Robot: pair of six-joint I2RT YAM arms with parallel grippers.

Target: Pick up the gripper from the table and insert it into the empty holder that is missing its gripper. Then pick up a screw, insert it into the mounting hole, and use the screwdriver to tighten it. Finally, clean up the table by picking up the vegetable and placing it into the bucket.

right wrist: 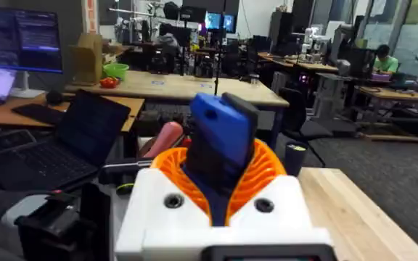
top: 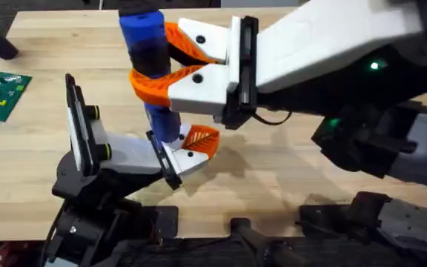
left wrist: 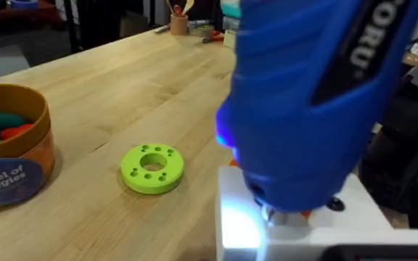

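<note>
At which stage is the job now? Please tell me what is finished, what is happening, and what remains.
Apparently done: the gripper sits in the holder. In hand: the right gripper is shut on the screwdriver, held upright with its tip down at the gripper's white base, so tightening seems under way. The bucket already shows vegetables inside; whether cleanup remains, I cannot tell.

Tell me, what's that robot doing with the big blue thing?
The right gripper has its orange jaws closed around the screwdriver, holding it upright. Its tip points down at the gripper, the small orange finger held up on the left arm. So it looks like the screw-tightening part. A green ring and a bucket of toy veggies wait nearby.
</note>
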